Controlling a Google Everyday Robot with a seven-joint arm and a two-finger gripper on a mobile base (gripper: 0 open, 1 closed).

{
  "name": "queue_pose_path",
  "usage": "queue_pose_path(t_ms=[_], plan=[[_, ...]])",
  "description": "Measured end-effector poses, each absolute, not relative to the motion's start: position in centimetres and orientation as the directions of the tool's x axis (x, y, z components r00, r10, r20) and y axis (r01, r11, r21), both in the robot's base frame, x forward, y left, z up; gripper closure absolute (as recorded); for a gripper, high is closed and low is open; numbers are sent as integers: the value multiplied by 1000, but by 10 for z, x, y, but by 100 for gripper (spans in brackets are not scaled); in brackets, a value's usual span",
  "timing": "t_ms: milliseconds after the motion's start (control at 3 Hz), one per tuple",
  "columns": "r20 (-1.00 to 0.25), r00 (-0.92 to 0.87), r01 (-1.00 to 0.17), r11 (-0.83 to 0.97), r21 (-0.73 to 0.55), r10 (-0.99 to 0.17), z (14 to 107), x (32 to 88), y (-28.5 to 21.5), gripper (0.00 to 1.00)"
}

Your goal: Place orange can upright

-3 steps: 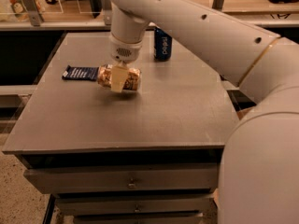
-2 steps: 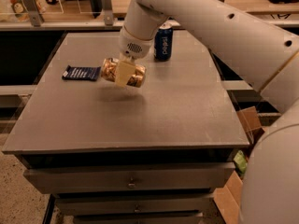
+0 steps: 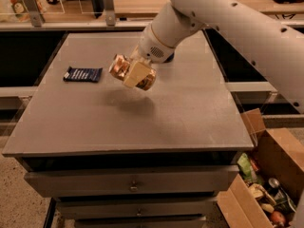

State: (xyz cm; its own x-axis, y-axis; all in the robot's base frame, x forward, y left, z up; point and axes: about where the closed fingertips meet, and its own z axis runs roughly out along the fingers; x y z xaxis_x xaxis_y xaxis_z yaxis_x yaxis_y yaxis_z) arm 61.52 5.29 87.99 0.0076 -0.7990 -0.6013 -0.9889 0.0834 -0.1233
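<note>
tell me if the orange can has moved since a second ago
Yes. The orange can, held in the gripper above the table, has shifted right, farther from the blue snack packet, which lies where it was.

Robot test lab, grey bench (image 3: 190, 122) with drawers (image 3: 85, 184), cardboard box (image 3: 280, 151) of snacks on the floor, end effector (image 3: 134, 73) above the bench, clasping the orange can (image 3: 118, 66)

Cream pincer (image 3: 135, 76) above grey table (image 3: 190, 118) grips orange-gold can (image 3: 118, 66); dark blue packet (image 3: 83, 74).

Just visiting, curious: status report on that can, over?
Status: end effector shut on orange can, above table. Can held sideways, not upright. Snack packet well aside.
</note>
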Motion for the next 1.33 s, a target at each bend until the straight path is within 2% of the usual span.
queue_pose_path(t_ms=[667, 1000, 1333], plan=[[-859, 101, -976, 118, -183, -502, 880, 608, 45, 100], [-929, 145, -969, 141, -203, -342, 885, 605, 40, 100], [-954, 173, -965, 153, -214, -246, 891, 602, 35, 100]])
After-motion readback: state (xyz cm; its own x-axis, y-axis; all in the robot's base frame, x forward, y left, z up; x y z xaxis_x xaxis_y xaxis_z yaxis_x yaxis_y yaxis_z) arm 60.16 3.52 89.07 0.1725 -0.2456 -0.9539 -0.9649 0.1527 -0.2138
